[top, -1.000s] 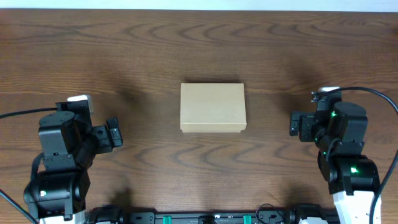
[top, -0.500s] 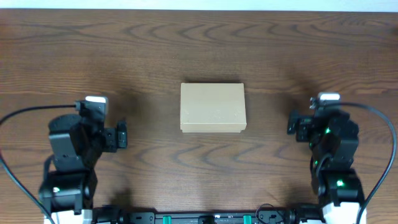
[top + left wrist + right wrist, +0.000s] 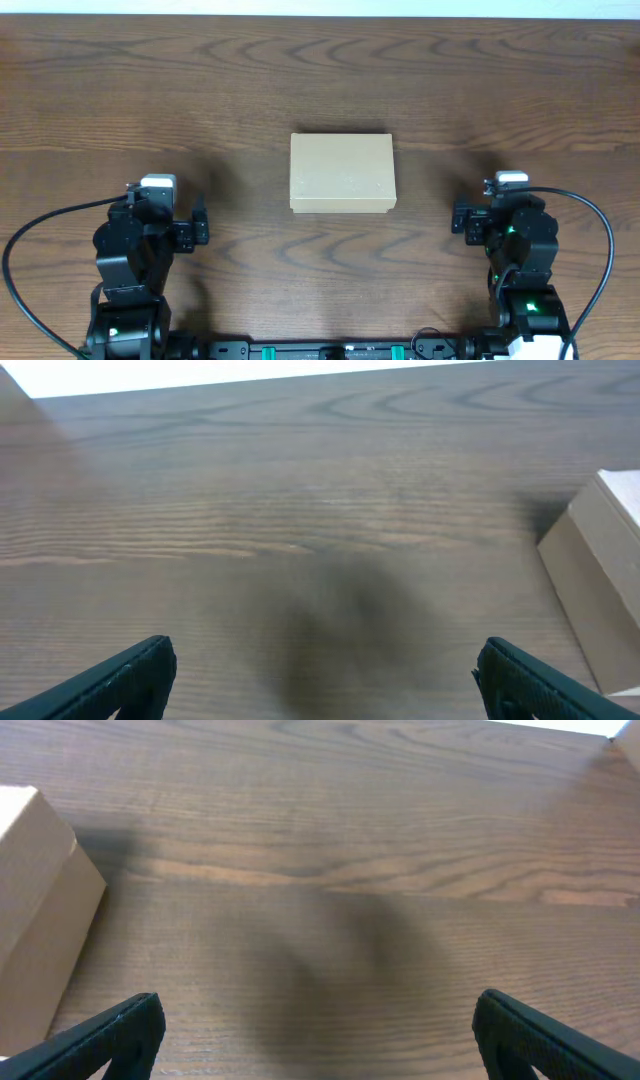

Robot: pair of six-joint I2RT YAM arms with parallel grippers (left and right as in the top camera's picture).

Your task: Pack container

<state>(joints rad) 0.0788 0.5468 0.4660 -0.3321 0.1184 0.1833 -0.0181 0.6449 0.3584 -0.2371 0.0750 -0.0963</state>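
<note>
The container [image 3: 342,173] is a plain tan cardboard box with its lid shut, lying flat at the middle of the table. Its left side shows at the right edge of the left wrist view [image 3: 598,575], and its right side at the left edge of the right wrist view [image 3: 35,895]. My left gripper [image 3: 168,222] is raised at the front left, well apart from the box, jaws wide open and empty over bare wood [image 3: 325,675]. My right gripper [image 3: 500,218] is at the front right, also wide open and empty [image 3: 318,1025].
The dark wood table [image 3: 320,80] stretches to a pale strip along its far edge. Black cables loop from both arms near the front corners. A rail with green fittings [image 3: 330,351] runs along the front edge.
Both arms have drawn back toward the front edge and swung slightly inward. The box has not moved. Both grippers stay open.
</note>
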